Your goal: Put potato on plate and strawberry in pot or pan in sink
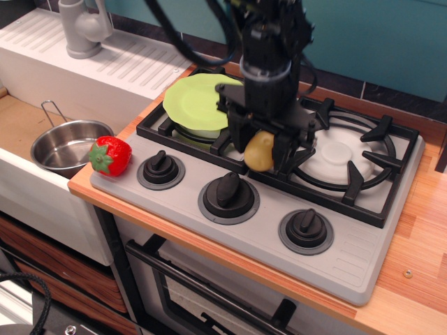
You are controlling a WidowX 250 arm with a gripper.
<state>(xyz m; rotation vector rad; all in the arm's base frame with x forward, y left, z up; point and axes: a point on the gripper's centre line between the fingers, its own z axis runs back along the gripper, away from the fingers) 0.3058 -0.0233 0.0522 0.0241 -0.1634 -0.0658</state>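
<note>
A: Above the stove (363,258), the gripper (264,152) holds the potato (259,151) tight, beside the plate (198,100).

B: It looks light, smooth, slippery; 2 fingers at its middle seem best.

yellowish-tan potato (259,152), lime-green plate (196,100), red strawberry (112,155), seemingly green-capped
</note>
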